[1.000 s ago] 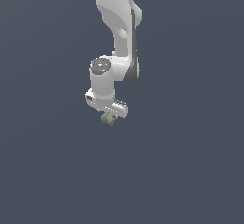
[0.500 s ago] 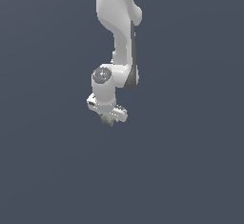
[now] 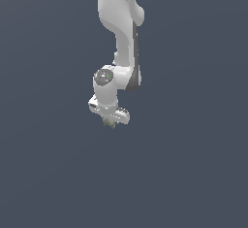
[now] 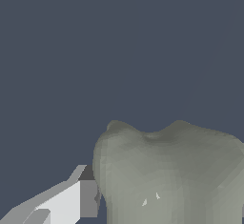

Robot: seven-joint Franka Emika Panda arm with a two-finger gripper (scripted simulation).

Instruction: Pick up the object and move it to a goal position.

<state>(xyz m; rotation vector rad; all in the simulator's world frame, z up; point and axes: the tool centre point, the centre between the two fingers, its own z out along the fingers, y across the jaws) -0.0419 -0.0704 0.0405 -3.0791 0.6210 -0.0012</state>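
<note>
Since just before, my arm has hardly moved in the exterior view, and the hand (image 3: 112,120) sits in about the same place in that picture, with the object (image 3: 110,122) still beneath it. My white arm comes down from the top of the exterior view against a plain dark blue-grey background. At its lower end is a round grey joint cap, and below that the white hand. I am clenched on the object, a small, lumpy, dull grey-green piece that peeks out from under the hand between my fingers. Only a bit of it shows there.

From the wrist view the object (image 4: 169,175) looms very large and close, a rounded grey-green mass with two soft bumps along its upper outline. One white and grey fingertip (image 4: 71,199) presses against its side. My other finger is out of sight there. No worktop edge shows in either view.
</note>
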